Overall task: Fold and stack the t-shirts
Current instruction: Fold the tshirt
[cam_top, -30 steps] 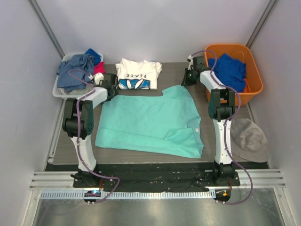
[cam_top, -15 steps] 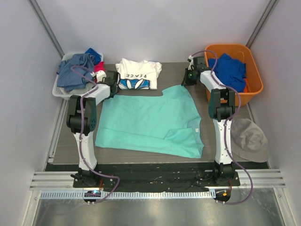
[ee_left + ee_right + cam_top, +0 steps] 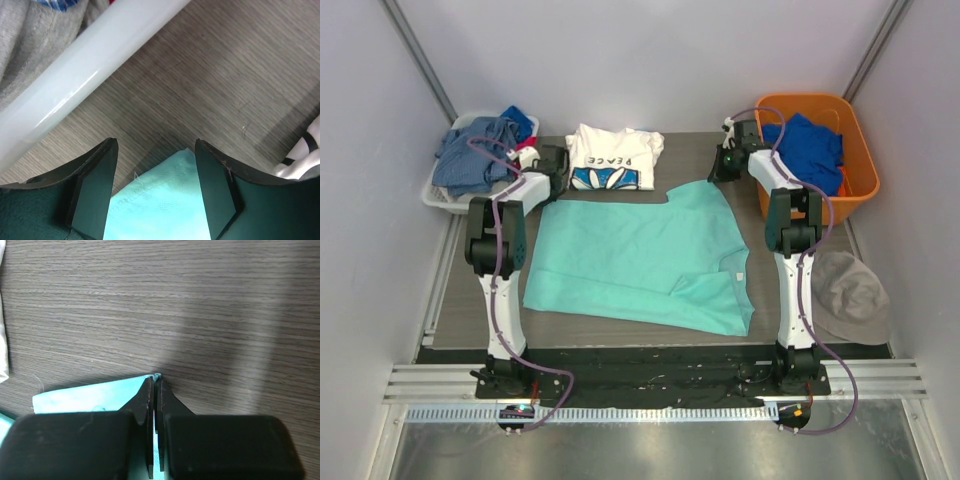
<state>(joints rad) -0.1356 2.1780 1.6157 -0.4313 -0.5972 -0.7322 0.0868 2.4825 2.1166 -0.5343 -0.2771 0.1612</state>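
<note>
A mint-teal t-shirt [image 3: 640, 255] lies spread flat on the dark wood table. A white "PEACE" t-shirt [image 3: 613, 158] lies folded behind it. My left gripper [image 3: 552, 178] is at the teal shirt's far left corner. In the left wrist view its fingers [image 3: 95, 185] stand apart, with the teal corner [image 3: 160, 200] lying between them, unpinched. My right gripper [image 3: 725, 165] is at the far right corner. Seen from the right wrist, the right gripper [image 3: 154, 382] is shut on the teal shirt's edge [image 3: 85, 395].
A white basket [image 3: 438, 196] of grey-blue clothes stands at the back left, its rim [image 3: 90, 75] close to my left fingers. An orange basket [image 3: 865, 170] holding a royal blue garment [image 3: 805, 145] stands at the back right. A grey cloth [image 3: 850, 295] lies on the table's right side.
My left arm has reached a little further back and left, and its jaws have narrowed around the teal corner. The white basket has shifted slightly left. The right arm has not moved.
</note>
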